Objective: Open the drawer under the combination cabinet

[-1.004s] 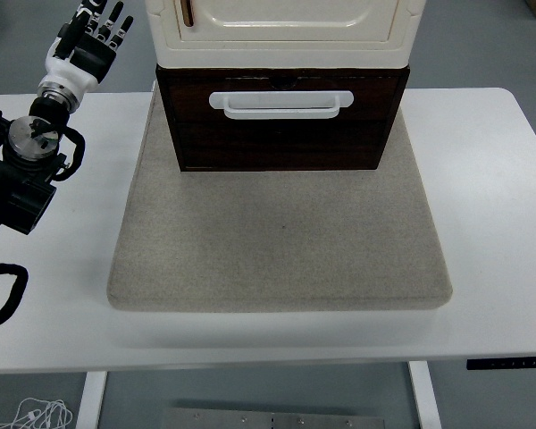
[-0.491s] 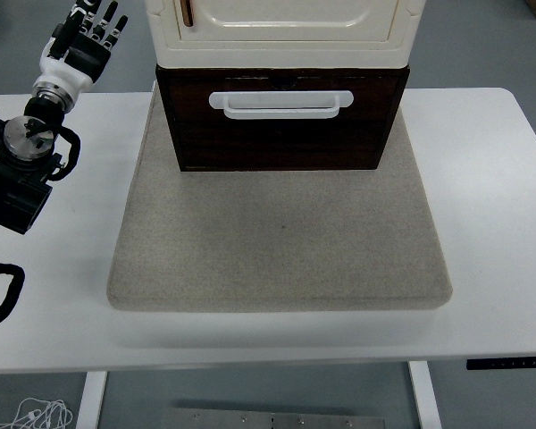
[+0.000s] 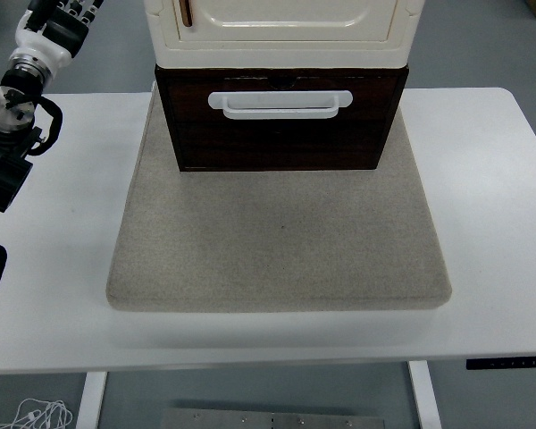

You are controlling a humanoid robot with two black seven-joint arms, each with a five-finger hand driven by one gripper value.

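1. White bench (image 3: 482,179) spreads under me over a grey floor, and a beige felt mat (image 3: 277,241) covers its middle.
2. On the far part of the mat stands the combination cabinet (image 3: 281,31), cream on top, with the dark brown drawer (image 3: 281,121) beneath it.
3. The drawer sits flush with its dark frame, so it is closed and nothing of its inside shows; its white handle (image 3: 280,105) runs across the upper front, untouched.
4. The cream door above is also closed, so its contents are hidden too.
5. Compared with half a second ago, my left hand (image 3: 58,20) has moved up and to the left, away from the cabinet; the forearm and wrist joint have shifted the same way toward the picture's corner.
6. The drawer, the cabinet and the mat lie exactly as they did before.
7. My left hand is now cut off by the top edge, so I cannot tell whether its fingers are spread or curled; it holds nothing that I can see.
8. The cabinet's upper part is cropped as well.
9. My right arm is out of the picture.
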